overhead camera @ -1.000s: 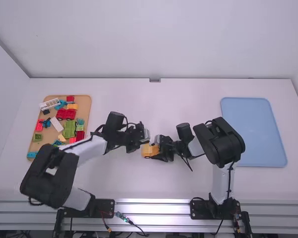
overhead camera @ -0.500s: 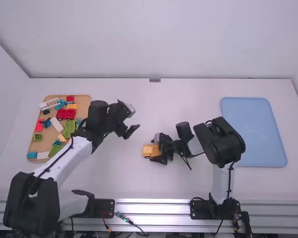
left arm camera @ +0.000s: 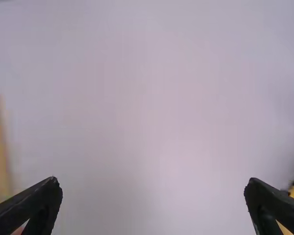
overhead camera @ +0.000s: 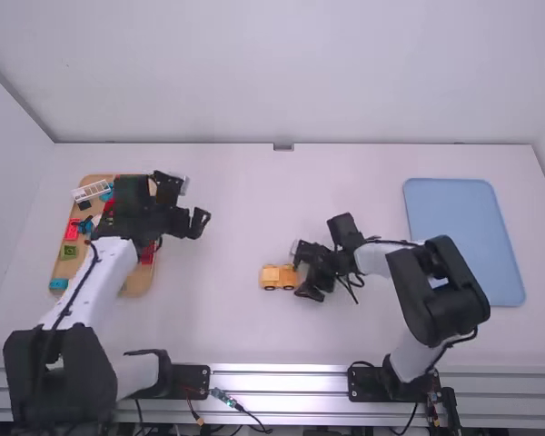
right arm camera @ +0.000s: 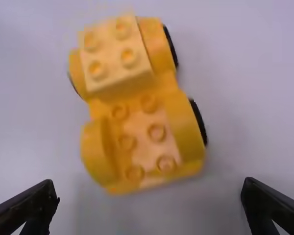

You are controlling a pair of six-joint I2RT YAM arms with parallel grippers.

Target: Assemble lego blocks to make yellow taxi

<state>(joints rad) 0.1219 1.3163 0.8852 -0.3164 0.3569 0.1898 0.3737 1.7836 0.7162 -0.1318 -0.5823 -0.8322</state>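
Observation:
In the high view my left gripper [overhead camera: 200,222] is over the table just right of the wooden tray; in the left wrist view my left gripper [left arm camera: 154,205] stands open, nothing between its fingers. The yellow car [overhead camera: 278,276] rests on the table near the middle. Close to its right side is my right gripper [overhead camera: 306,274]. In the right wrist view the right gripper [right arm camera: 149,205] is open, its fingers wide apart, with the car [right arm camera: 142,132] lying just beyond them. A paler yellow block [right arm camera: 115,51] is fixed on one end of the car; bare studs show on the other end.
The wooden tray [overhead camera: 136,289] at the left holds red, green, blue and white pieces, partly hidden under the left arm. A blue tray [overhead camera: 463,238] lies at the right.
My left gripper has swung away from the car, up and left to the wooden tray. The right gripper has let go of the car and backed off slightly to the right.

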